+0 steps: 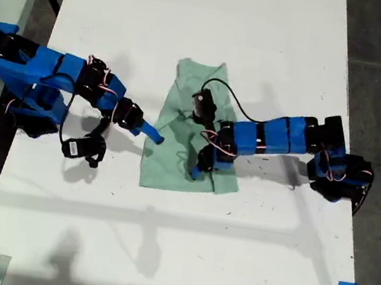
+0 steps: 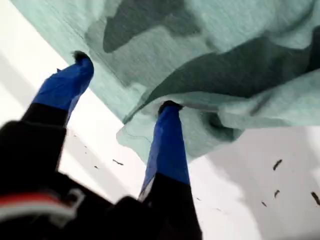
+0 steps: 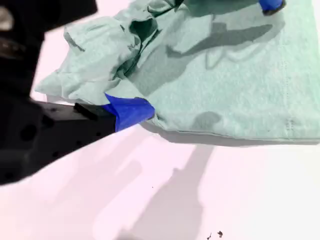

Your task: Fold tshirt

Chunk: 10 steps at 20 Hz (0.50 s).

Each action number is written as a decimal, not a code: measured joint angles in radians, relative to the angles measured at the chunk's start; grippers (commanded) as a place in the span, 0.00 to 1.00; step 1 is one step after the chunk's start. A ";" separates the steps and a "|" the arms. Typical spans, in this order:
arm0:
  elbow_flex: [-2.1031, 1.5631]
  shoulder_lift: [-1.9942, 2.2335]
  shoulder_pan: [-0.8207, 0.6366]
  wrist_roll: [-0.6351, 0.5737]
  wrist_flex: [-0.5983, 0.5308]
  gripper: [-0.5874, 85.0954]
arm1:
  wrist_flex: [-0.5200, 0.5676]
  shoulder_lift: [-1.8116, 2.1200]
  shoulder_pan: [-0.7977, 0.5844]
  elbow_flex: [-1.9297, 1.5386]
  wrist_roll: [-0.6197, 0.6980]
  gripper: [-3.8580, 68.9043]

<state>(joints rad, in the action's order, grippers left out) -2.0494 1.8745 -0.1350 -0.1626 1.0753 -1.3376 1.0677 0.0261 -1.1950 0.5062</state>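
— Start at the exterior view's left. What is there?

— My second gripper (image 1: 153,131), its blue tip above the near edge of the tshirt (image 1: 173,165). In its own wrist view only one blue finger (image 3: 129,111) shows, held in the air above a bunched part of the cloth, so I cannot tell whether it is spread or pinching.

— And the tshirt itself?

— It lies in the middle of the white surface (image 1: 159,252), partly folded into a tall narrow shape. Its upper part is rumpled and its lower part is flatter.

— Further toward the exterior view's right?

— My first gripper (image 1: 197,169) reaches in over the lower part of the tshirt. Its fingers are spread: one tip (image 2: 170,107) sits under a lifted fold of the edge, and the other (image 2: 80,65) stands apart over the cloth. It is not pinching anything yet.

— How will the cloth handle?

— I judge it to be light, thin and limp. It will sag and bunch, and a pushing finger may drag it across the smooth surface. Nothing here is fragile.

— Where would you take hold?

— At an edge or corner, with one finger under and one on top. I would grip both layers of the fold, because a loose pinch is likely to lift only the top layer.
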 measured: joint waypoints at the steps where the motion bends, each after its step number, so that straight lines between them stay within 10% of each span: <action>1: 0.000 0.000 0.000 0.000 0.009 0.40 | -0.044 0.017 -0.002 0.006 0.011 0.44; 10: 0.000 0.000 0.034 0.040 0.084 0.40 | -0.275 0.563 -0.106 -0.098 0.137 0.39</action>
<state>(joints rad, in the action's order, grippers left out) -2.0494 1.8745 -0.1012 -0.1227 1.1597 -1.6122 1.6306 -0.0798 -1.2931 0.6427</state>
